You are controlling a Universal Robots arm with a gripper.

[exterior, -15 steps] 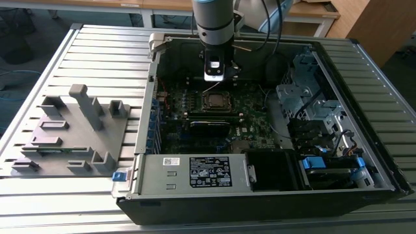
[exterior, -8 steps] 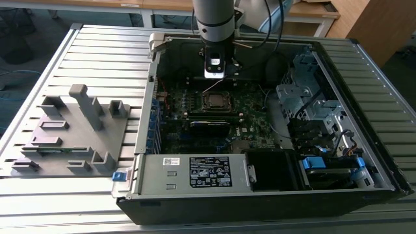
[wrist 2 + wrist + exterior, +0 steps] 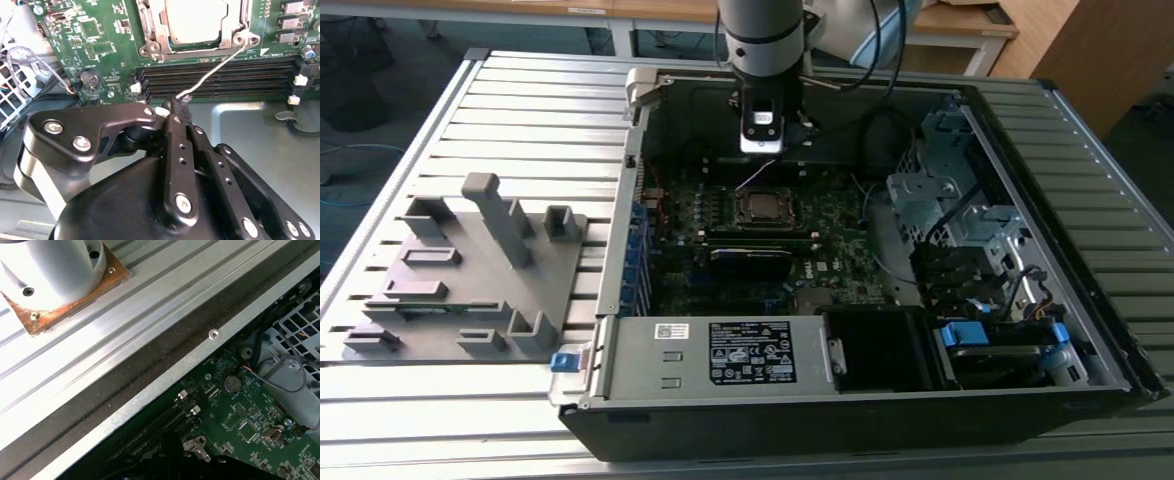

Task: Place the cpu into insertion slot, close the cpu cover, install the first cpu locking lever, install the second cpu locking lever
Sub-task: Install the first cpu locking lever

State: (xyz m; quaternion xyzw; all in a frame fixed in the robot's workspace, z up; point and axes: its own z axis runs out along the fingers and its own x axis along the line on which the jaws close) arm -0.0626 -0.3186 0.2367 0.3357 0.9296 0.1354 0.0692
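The cpu (image 3: 192, 20) lies silvery face up in the insertion slot (image 3: 739, 208) on the green motherboard. Flat around the cpu sits the cpu cover (image 3: 145, 25), a metal frame with a cut-out centre. A thin wire locking lever (image 3: 215, 67) rises slanted from the socket's corner out over the memory slots. My gripper (image 3: 176, 109) has its black fingers shut on that lever's free end. In the exterior view the gripper (image 3: 765, 150) hangs inside the open computer case, just behind the socket.
Long black memory slots (image 3: 220, 75) run beside the socket, with a coin battery (image 3: 90, 78) and loose wires nearby. The case holds a power supply (image 3: 720, 350) and drive cage (image 3: 947, 200). A grey fixture (image 3: 467, 260) stands on the slatted table at the exterior view's left.
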